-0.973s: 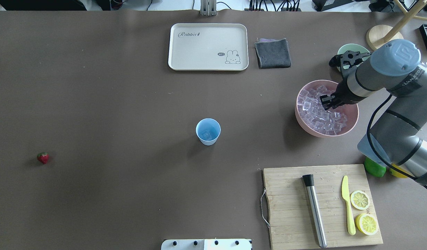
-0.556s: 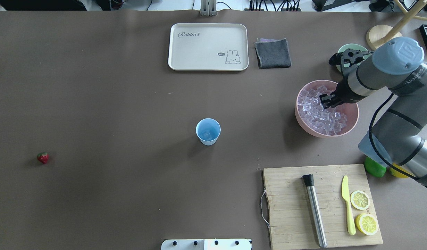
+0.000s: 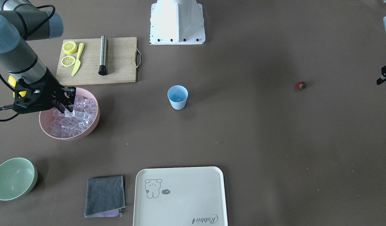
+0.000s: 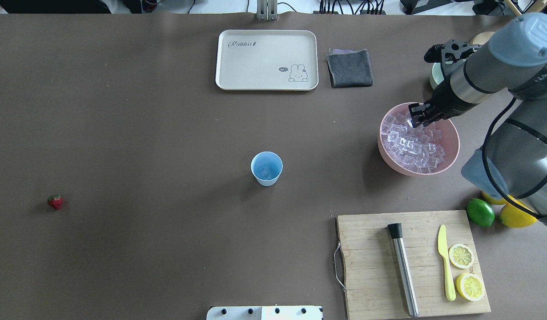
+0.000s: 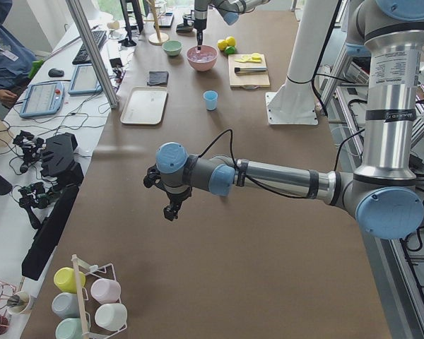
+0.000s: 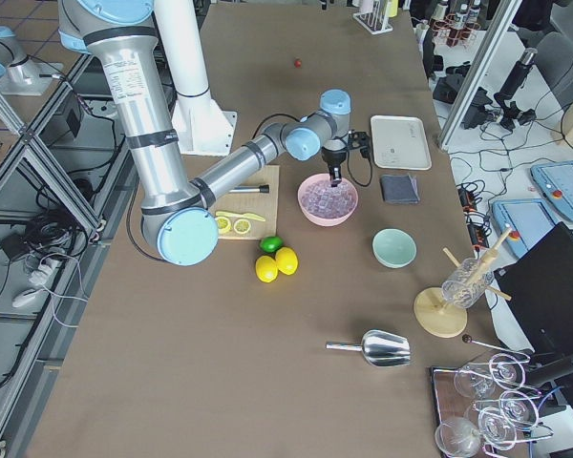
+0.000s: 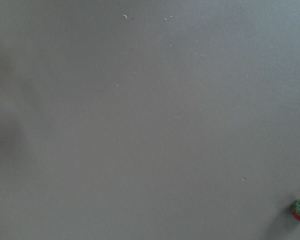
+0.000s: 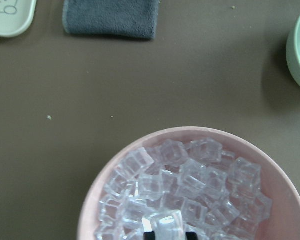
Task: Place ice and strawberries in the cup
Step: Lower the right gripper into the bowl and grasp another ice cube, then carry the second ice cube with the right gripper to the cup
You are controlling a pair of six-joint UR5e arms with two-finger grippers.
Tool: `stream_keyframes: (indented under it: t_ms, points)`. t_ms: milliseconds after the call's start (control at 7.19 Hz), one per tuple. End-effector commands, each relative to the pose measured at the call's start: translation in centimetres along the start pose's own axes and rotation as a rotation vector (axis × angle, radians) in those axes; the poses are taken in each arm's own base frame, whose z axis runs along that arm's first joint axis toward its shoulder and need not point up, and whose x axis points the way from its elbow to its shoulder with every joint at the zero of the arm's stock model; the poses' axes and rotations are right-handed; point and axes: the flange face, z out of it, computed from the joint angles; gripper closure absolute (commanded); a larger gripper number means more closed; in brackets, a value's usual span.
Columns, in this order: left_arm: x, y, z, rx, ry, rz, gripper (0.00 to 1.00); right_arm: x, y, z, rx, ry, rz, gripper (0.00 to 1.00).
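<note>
Right arm (image 4: 478, 80): it enters from the table's right edge. The forearm slopes toward the far edge, and the wrist turns down so that the right gripper (image 4: 417, 119) points into the pink bowl (image 4: 453, 142). The bowl stands near the right edge, about midway between the near and far edges. The gripper sits over the far side of the bowl, raised above the heaped ice (image 4: 411, 146). The wrist camera shows its two black fingertips (image 8: 149, 235) clamped on one ice cube (image 8: 165, 222). That cube is clear of the heap.

Left arm (image 5: 268, 176): it stretches out level toward the table's left edge. The wrist is bent down and the left gripper (image 5: 171, 209) hangs above bare table. The spacing of its fingers cannot be read in any view.

Strawberry (image 4: 55, 202): it lies on the table near the left edge and touches nothing. It shows at the lower right corner of the left wrist view.

Cup (image 4: 267, 168): it stands upright in the middle of the table, well apart from every edge, the pink bowl and the strawberry.
</note>
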Motion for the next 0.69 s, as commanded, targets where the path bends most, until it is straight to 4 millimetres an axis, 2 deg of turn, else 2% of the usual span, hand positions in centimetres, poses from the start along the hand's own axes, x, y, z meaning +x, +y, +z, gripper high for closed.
stream_keyframes:
  t_ms: [0, 278, 556]
  points:
    - [0.0, 0.0, 0.0, 0.0, 0.001, 0.0, 0.02, -9.5, -0.6, -2.2, -0.018, -0.029, 0.211, 1.0]
    - [0.1, -0.1, 0.0, 0.001, 0.001, 0.0, 0.02, -19.3, 2.1, -1.6, 0.041, -0.047, 0.224, 1.0]
    - [0.2, -0.1, 0.0, 0.002, 0.015, 0.001, 0.02, -27.8, 3.9, -0.6, 0.063, -0.058, 0.325, 1.0]
